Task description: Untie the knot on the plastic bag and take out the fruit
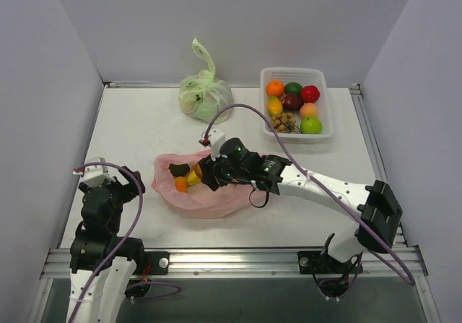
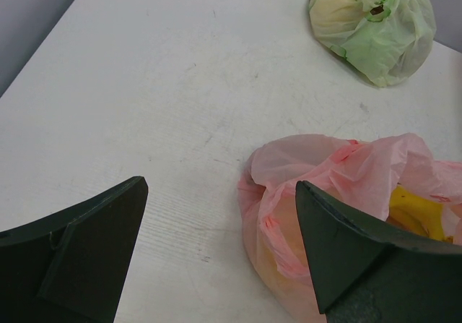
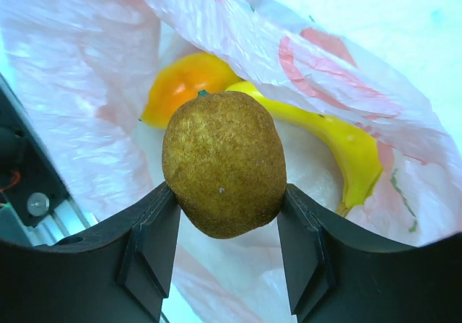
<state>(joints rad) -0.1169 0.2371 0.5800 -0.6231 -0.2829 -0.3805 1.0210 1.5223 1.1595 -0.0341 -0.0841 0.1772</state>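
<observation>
No text, label, brand or number can be read anywhere. The pink plastic bag [image 3: 72,84] carries red printed marks [image 3: 287,56], but they are crumpled into the folds and too broken up to make out.

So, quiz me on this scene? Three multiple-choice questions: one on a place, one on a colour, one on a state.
1. Where is the green bag?
A) inside the pink bag
B) on the floor
C) left of the white basket

2. What colour is the fruit in the right end effector?
A) red
B) brown
C) blue

3. The left end effector is:
A) open and empty
B) shut on a banana
C) shut on the bag

Answers: 1 C, it sits apart beside the basket; 2 B, the wrist view shows brown skin; 3 A, nothing lies between its parted tips.
</observation>
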